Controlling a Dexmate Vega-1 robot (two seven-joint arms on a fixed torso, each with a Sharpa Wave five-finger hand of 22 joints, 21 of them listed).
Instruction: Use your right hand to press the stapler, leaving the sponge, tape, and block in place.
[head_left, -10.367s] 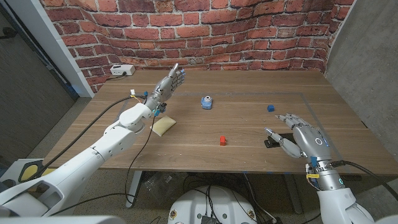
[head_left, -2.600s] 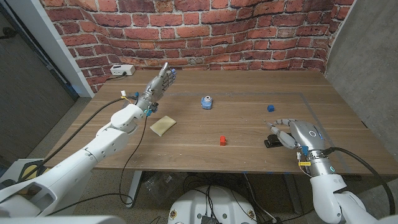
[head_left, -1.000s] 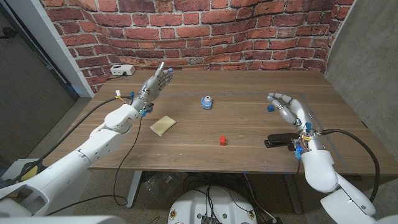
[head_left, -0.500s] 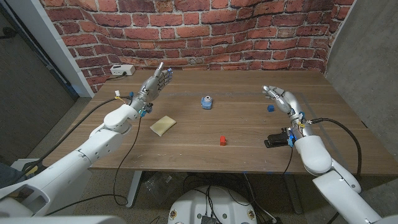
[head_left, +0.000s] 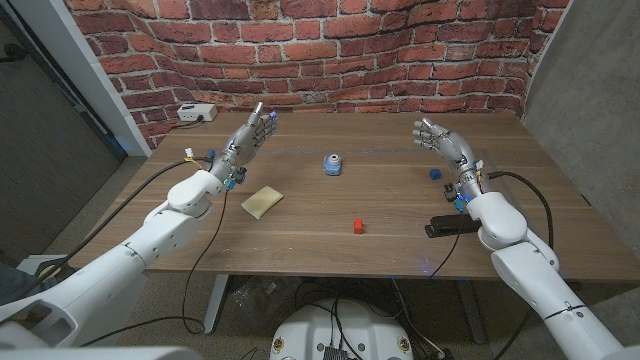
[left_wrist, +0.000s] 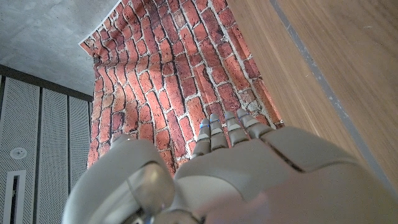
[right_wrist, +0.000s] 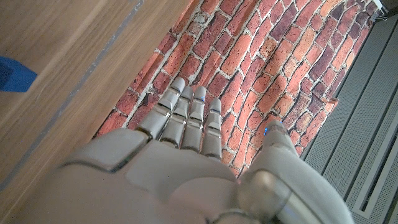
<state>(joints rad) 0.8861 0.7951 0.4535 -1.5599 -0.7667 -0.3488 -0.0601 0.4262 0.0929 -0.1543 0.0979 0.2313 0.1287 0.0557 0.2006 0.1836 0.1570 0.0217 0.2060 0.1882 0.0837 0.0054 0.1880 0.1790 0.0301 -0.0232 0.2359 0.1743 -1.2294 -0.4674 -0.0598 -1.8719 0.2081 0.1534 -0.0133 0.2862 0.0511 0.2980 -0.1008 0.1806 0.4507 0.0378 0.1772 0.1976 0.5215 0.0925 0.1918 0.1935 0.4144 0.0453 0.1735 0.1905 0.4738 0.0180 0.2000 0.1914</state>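
Observation:
The black stapler (head_left: 447, 227) lies near the table's front right edge, beside my right forearm. My right hand (head_left: 442, 141) is raised above the table's far right, fingers spread and holding nothing, well beyond the stapler and just past the blue block (head_left: 435, 173). That block (right_wrist: 13, 76) also appears in the right wrist view, where my right hand (right_wrist: 186, 155) points at the brick wall. The yellow sponge (head_left: 262, 201) lies left of centre, the blue tape roll (head_left: 332, 163) at the middle back. My left hand (head_left: 251, 132) is raised at the far left, fingers apart and empty; my left hand (left_wrist: 236, 168) faces the wall.
A small red block (head_left: 358, 226) sits near the front middle. A white power box (head_left: 196, 113) with a cable lies at the far left corner. The brick wall (head_left: 330, 50) closes off the table's back edge. A thin marked line (head_left: 500, 175) runs across the table's right side.
My right hand has risen from above the stapler and swung away toward the far right, past the blue block. The stapler stays in place. My left hand has barely moved.

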